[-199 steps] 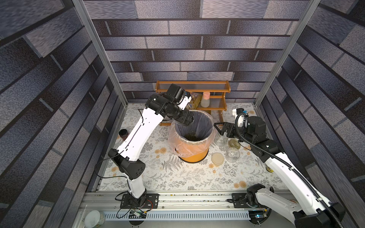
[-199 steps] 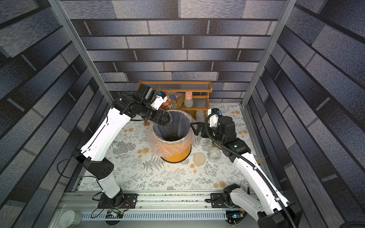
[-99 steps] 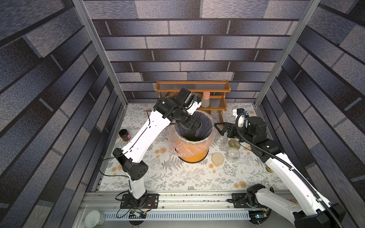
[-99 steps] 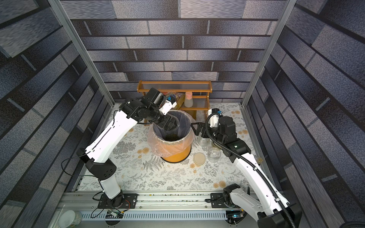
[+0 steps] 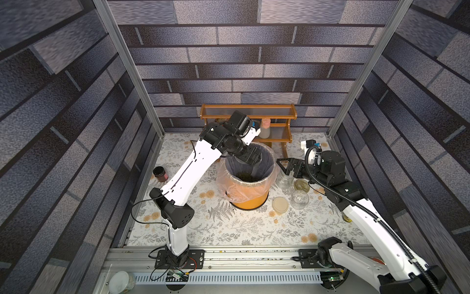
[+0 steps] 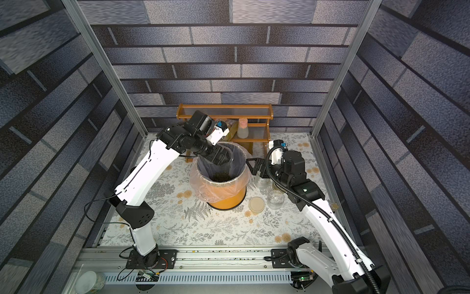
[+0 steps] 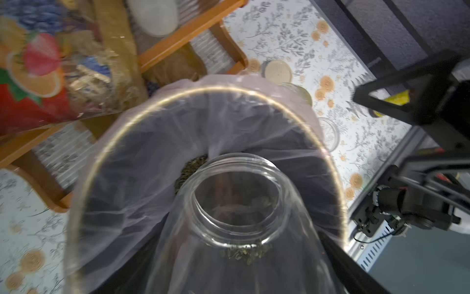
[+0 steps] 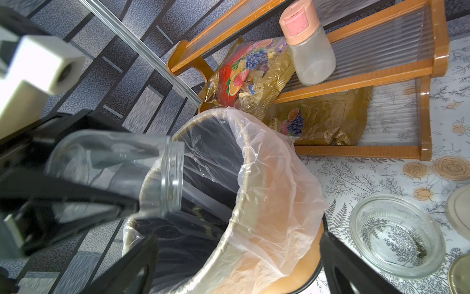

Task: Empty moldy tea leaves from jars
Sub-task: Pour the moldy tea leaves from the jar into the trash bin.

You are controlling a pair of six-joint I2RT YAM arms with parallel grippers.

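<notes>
My left gripper (image 5: 250, 159) is shut on a clear glass jar (image 7: 236, 203) and holds it tipped, mouth down, over the orange bin (image 5: 250, 197) with its plastic liner (image 8: 267, 178). A few tea leaves (image 7: 244, 253) cling at the jar's neck, and a dark heap of tea leaves (image 5: 245, 176) lies in the bin. In the right wrist view the held jar (image 8: 114, 173) looks almost empty. My right gripper (image 5: 282, 165) stands open beside the bin's right side, nothing between its fingers. Two lidless jars (image 5: 284, 179) (image 5: 299, 199) stand on the table under and beside it.
Cream lids (image 5: 280, 204) (image 5: 302, 185) lie next to the lidless jars. A wooden rack (image 5: 248, 112) behind the bin holds a pink-capped shaker (image 8: 307, 45) and snack bags (image 8: 249, 73). A dark jar (image 5: 159, 174) stands at the left edge, a yellow bottle (image 6: 334, 205) at the right.
My left arm has shifted a little to the right, keeping the jar over the bin's mouth. The right arm has not moved.
</notes>
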